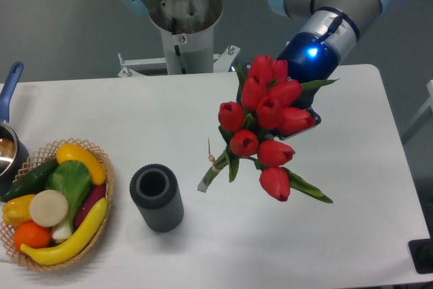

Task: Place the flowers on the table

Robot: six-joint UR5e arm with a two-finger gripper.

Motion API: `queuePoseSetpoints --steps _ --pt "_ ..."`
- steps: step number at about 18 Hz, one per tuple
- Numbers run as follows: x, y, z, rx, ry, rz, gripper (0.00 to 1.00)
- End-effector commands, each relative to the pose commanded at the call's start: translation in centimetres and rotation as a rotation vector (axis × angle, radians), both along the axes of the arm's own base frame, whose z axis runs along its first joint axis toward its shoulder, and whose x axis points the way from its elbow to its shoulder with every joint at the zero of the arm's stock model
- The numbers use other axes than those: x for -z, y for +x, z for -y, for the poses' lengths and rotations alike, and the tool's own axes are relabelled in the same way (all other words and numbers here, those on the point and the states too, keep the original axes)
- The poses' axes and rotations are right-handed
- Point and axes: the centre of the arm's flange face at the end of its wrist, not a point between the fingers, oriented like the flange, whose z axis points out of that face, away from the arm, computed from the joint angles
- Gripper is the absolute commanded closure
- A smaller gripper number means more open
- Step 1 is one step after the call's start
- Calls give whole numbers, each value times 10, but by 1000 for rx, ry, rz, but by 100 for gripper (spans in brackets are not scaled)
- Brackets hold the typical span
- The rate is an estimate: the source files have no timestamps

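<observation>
Flowers at frame centre-right look light, floppy, bruisable, so you grip the tied stems, not blooms; pincer hidden behind them, closure not discernible, above surface.

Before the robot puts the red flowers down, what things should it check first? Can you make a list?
1. Flowers off the table: ok, the blooms look lifted; whether the stem end touches, cannot tell.
2. Gripper holding the bunch: cannot tell, blooms hide the fingers.
3. Free white space beneath and to the right: ok.
4. Grey cylinder out of the way: ok, it stands left of the stems, apart from them.
5. Vegetable basket far off: ok, at the left edge.
6. Stems tied together: ok, a tie shows near the stem end.
</observation>
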Motion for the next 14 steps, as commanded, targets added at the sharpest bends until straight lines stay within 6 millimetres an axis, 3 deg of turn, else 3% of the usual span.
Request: queuePoseSetpoints --steps 14 --pt "8 1 1 -22 -58 -84 66"
